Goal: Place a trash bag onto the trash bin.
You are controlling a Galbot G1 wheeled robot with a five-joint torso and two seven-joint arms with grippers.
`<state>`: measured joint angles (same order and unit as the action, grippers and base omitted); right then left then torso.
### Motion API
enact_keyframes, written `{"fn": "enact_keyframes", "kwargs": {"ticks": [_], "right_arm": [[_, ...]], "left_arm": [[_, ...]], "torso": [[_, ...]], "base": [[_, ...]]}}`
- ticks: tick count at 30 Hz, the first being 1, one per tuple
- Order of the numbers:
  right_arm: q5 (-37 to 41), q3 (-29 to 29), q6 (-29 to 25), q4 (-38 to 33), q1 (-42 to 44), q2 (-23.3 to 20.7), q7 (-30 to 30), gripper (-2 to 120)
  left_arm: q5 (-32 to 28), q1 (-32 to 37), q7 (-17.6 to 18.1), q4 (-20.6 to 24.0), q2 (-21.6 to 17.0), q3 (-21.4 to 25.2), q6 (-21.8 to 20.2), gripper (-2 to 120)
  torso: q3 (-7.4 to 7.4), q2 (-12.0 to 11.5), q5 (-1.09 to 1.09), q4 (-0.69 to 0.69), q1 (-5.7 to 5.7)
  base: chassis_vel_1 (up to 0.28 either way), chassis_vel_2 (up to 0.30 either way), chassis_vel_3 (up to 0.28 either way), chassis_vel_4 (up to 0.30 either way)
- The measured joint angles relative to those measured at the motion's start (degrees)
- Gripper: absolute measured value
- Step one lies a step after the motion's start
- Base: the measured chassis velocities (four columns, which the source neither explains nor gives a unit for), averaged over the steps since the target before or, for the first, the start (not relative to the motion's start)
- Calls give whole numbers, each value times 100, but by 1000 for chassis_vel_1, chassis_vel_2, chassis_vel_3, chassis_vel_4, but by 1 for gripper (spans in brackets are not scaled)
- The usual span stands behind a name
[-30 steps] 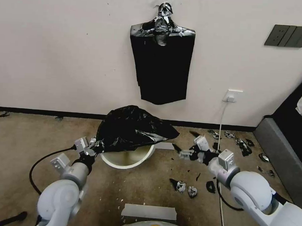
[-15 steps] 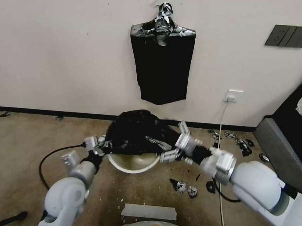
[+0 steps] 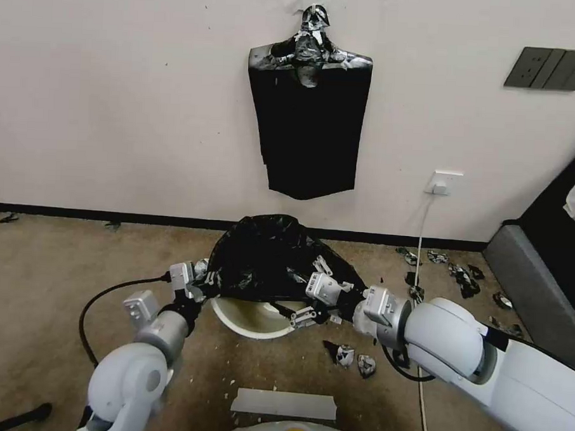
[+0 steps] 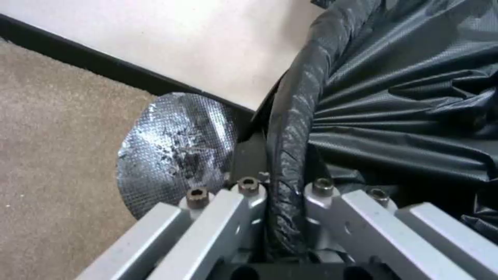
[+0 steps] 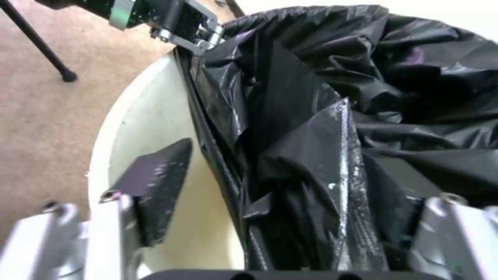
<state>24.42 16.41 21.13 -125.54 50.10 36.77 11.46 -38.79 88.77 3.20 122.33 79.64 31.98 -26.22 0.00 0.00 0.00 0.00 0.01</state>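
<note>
The glossy black trash bag (image 3: 276, 259) lies bunched over the far part of the cream-white trash bin (image 3: 248, 320), whose near rim and inside still show. My left gripper (image 3: 199, 280) is at the bin's left rim, shut on the bag's gathered edge (image 4: 288, 171). My right gripper (image 3: 309, 302) stands open at the bin's right side, straddling the bag's near edge. In the right wrist view one finger pad (image 5: 155, 186) sits inside the bin wall (image 5: 145, 128), with the bag (image 5: 321, 155) between the jaws.
A flat bunch of black bags (image 3: 307, 121) hangs on the wall behind. Torn black scraps (image 3: 351, 359) litter the carpet right of the bin and near the wall (image 3: 462, 277). A white cable (image 3: 420, 240) hangs from a socket. Grey furniture (image 3: 532, 296) stands at the right.
My right arm swung left from the scraps to the bag's near edge over the bin. The left gripper, bag and bin shifted slightly right.
</note>
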Motion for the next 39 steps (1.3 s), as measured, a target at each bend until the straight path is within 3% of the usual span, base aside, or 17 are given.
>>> {"fn": "enact_keyframes", "kwargs": {"ticks": [22, 39], "right_arm": [[26, -19, -39, 10, 114, -12, -12, 0], [126, -36, -455, -389, 514, -141, 303, 0]], "left_arm": [[14, -43, -3, -70, 34, -5, 12, 3], [-94, -83, 86, -82, 63, 10, 6, 3]], "torso": [[0, 0, 0, 0, 0], [-1, 0, 0, 0, 0]], "base": [[0, 0, 0, 0], [0, 0, 0, 0]]}}
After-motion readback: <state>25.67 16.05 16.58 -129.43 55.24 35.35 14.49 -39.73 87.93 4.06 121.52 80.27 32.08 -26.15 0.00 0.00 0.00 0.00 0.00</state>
